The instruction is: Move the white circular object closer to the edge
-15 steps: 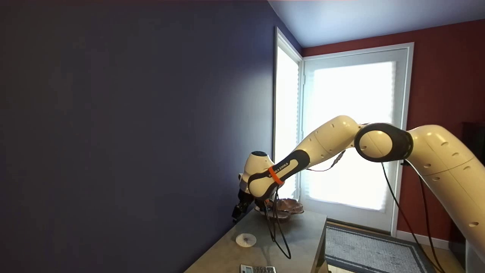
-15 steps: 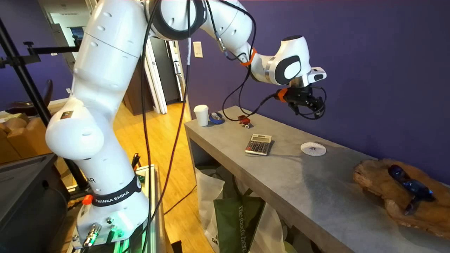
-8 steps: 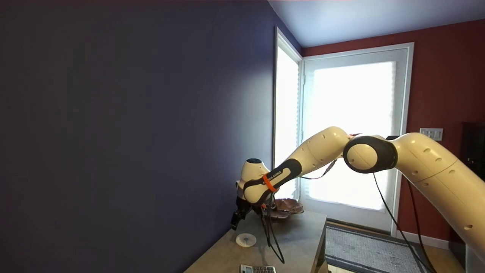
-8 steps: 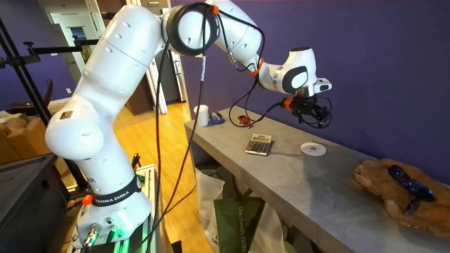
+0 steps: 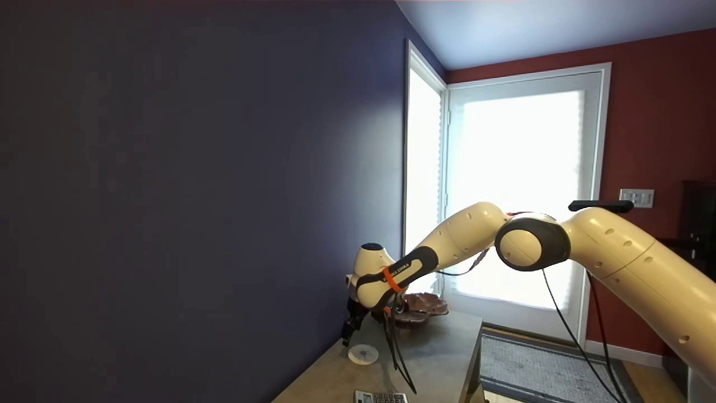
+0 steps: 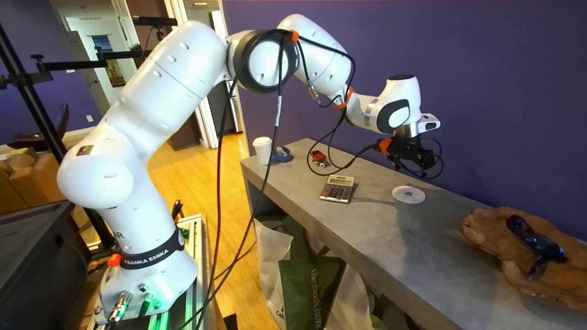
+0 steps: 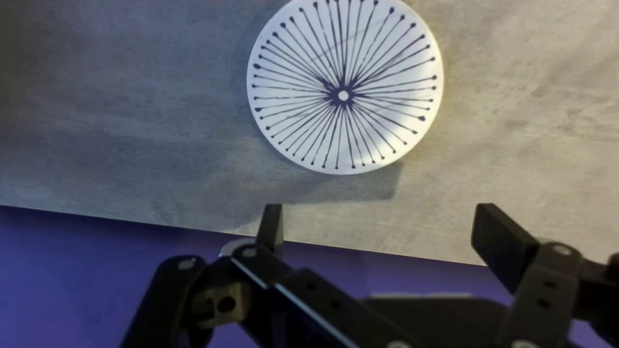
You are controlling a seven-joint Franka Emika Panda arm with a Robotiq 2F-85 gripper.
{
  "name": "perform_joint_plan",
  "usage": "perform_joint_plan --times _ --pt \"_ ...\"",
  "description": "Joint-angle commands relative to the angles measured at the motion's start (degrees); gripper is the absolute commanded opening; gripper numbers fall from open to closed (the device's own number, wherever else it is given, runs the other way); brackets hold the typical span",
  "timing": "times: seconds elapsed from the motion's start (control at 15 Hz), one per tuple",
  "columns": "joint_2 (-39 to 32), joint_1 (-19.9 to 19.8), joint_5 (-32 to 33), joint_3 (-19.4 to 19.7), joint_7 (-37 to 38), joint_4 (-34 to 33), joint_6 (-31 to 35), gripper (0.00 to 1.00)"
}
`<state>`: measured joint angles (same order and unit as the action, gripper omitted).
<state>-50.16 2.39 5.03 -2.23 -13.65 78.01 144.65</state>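
Item: white disc (image 7: 345,87), printed with dark spokes around a dark hub. Lies flat on the grey counter (image 6: 390,238), nearer the purple wall (image 6: 500,114) than the front edge (image 6: 344,247), between calculator (image 6: 338,188) and rough wooden bowl (image 6: 497,229) carrying sunglasses (image 6: 545,247).

Claw (image 7: 379,208): spread wide, with nothing held; poised above the wall side of the disc, clear of it, not astride.

Hazards, as judged:

1. Bad straddle. Looks about as broad as the finger gap despite sitting lower, so probably too wide for a grip across the full diameter; liable to end with a fingertip pressing on the face.
2. Slip. Very thin by appearance; easy to skim over from closing too high, or, from reaching too low, to jam fingertips on the counter.
3. Scrape. With the claw close to the wall, apt to knock it from a small drift that way.
4. Overshoot. Unclear as to which edge; possible to shove over the front one from pushing too far.
5. Snag. Slack black cable (image 6: 316,172), looped near the calculator; able to drag it during a low sweep.
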Motion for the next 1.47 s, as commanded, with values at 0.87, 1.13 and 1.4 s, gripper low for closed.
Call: perform_joint_plan --times 0.87,1.13,1.4 --pt "-12.2 -2.8 -0.9 -2.9 -5.4 -15.9 -6.0 1.00" --pt "-14.1 -3.7 -1.2 -3.6 -6.6 -17.9 -6.4 1.00" --pt "-15.3 -4.0 -1.3 -4.1 -7.2 -19.3 -6.7 1.00"
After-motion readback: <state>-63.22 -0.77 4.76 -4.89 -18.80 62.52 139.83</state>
